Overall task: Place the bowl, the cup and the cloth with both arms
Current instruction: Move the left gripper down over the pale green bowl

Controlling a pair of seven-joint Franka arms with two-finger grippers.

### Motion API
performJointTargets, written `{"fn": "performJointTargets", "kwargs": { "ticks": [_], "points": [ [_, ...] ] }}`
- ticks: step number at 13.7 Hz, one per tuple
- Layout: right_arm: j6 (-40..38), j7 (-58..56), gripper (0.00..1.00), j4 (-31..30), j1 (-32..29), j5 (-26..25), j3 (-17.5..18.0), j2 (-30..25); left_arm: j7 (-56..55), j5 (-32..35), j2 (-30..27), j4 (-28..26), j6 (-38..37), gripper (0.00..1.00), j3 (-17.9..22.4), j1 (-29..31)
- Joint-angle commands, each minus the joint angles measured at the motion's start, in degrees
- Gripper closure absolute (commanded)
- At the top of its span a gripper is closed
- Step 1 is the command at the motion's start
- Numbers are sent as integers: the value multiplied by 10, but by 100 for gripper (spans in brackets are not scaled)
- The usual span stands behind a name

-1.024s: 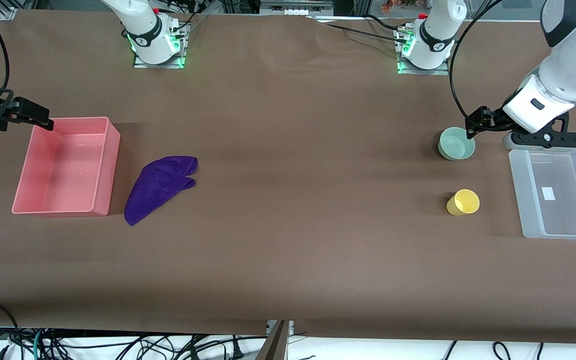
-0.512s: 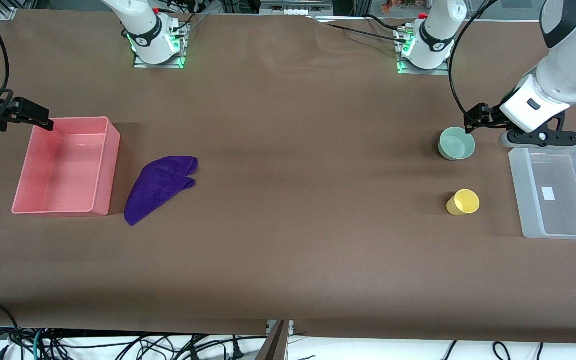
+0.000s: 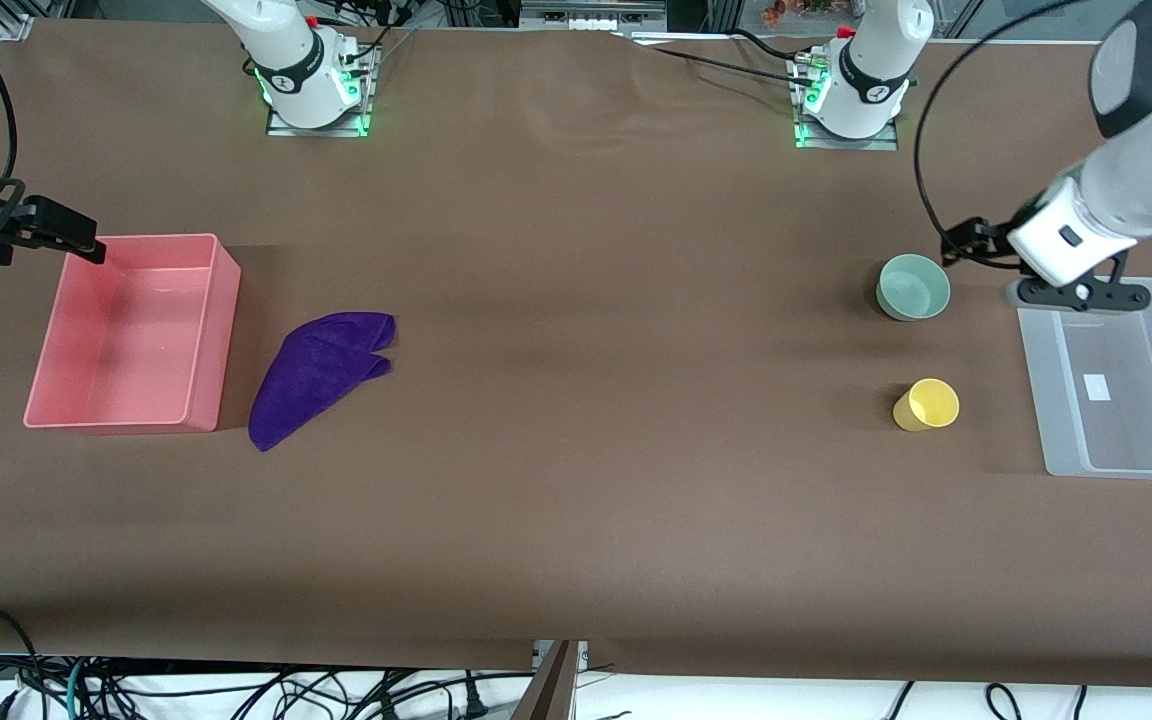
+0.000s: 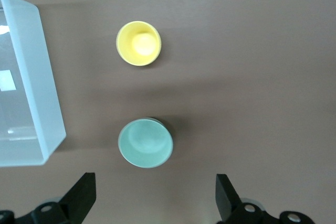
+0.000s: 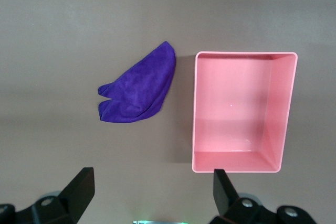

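You have the table [image 3: 576, 520] filling the front view, brown and bare across its middle; at the left of that frame sits the pink bin [image 3: 46, 400], open side up, and at the right edge the clear bin [image 3: 1041, 400], also open; both stand on the table, well apart from each other.

The cloth [image 3: 321, 372] lies crumpled just beside the pink bin, on its side toward the middle of the frame, not touching it; in the right wrist view you see the cloth [image 5: 139, 88] and the pink bin [image 5: 194, 129] with a strip of table between them.

The left gripper [image 3: 1079, 294] hangs at the right of the front view, over the upper edge of the clear bin and beside the bowl; its fingers [image 4: 81, 198] are spread wide with nothing between them. The right gripper [image 3: 76, 240] waits at the far left of the frame, over the upper corner of the pink bin; its fingers [image 5: 79, 190] are likewise spread wide and hold nothing.

The bowl [image 3: 914, 287] stands upright at mid-right of the front view, near the clear bin; the cup [image 3: 926, 405] stands lower in the frame, nearer the front camera, apart from the bowl; in the left wrist view the bowl [image 4: 145, 142] and cup [image 4: 138, 43] both show their open mouths, beside the clear bin [image 4: 44, 108].
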Motion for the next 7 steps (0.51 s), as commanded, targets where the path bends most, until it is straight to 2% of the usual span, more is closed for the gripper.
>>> {"fn": "performJointTargets", "kwargs": {
  "ticks": [1, 4, 7],
  "points": [
    [3, -2, 0, -1, 3, -9, 1, 3, 81, 13, -38, -128, 114, 0, -3, 51],
    [3, 0, 0, -4, 1, -13, 0, 11, 212, 15, -10, -223, 264, 0, -3, 119],
    [9, 0, 0, -4, 0, -11, 0, 61, 295, 15, 61, -254, 349, 0, -4, 157]
  ]
}}
